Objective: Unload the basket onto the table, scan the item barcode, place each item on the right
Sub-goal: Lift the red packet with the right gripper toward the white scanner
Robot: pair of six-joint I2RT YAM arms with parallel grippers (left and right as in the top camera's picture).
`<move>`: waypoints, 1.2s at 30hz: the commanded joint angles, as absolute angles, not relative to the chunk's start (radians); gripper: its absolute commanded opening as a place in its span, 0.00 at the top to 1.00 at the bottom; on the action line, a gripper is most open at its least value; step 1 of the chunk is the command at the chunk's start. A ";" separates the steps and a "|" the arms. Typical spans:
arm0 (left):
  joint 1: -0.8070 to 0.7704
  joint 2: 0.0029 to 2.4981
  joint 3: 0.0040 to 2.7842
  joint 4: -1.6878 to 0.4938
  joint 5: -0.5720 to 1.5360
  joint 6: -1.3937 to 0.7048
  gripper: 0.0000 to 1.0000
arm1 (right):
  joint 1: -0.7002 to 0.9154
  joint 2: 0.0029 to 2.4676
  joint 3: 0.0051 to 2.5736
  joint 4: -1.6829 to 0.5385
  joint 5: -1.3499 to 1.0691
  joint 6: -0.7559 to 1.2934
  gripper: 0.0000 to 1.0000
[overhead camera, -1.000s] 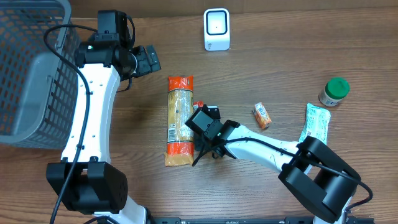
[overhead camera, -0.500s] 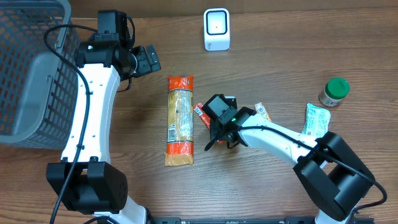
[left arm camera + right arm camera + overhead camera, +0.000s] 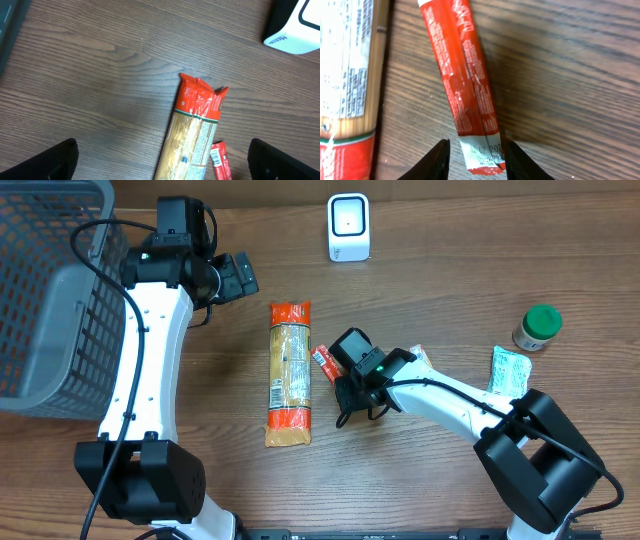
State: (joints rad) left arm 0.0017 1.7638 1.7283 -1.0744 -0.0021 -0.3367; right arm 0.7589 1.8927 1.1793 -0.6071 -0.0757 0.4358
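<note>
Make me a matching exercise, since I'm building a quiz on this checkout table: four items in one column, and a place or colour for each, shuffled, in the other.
1. scanner
2. spaghetti packet
3. red sachet
4. jar

A. green lid, far right in the overhead view
B. one end between the right gripper fingers
C. white, at the top of the overhead view
D. long, orange at both ends

Pairs: 1-C, 2-D, 3-B, 4-A

A grey basket (image 3: 50, 290) sat at nine o'clock on the wooden bench (image 3: 450, 270). A long pack of spaghetti (image 3: 290, 375) lay in the middle. A jar with a green lid (image 3: 538, 327) stood at three o'clock, with a green and white packet (image 3: 508, 370) near it, at its seven o'clock.
</note>
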 commanded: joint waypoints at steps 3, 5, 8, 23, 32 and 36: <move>-0.001 1.772 1.732 -1.073 -0.011 -0.325 0.00 | 0.757 1.857 1.192 -0.615 -0.091 0.362 0.63; -0.001 1.772 1.731 -1.073 -0.010 -0.325 0.01 | 0.757 1.857 1.190 -0.618 -0.091 0.342 0.62; -0.001 1.772 1.732 -1.073 -0.011 -0.325 0.00 | 0.757 1.859 1.190 -0.619 -0.087 0.339 0.63; -0.001 1.772 1.732 -1.073 -0.010 -0.325 0.00 | 0.757 1.859 1.164 -0.579 -0.020 0.305 0.69; -0.001 1.772 1.731 -1.073 -0.010 -0.325 0.00 | 0.757 1.860 1.104 -0.502 -0.019 0.305 0.75; -0.001 1.772 1.731 -1.073 -0.010 -0.325 0.00 | 0.757 1.860 1.104 -0.494 -0.016 0.305 0.76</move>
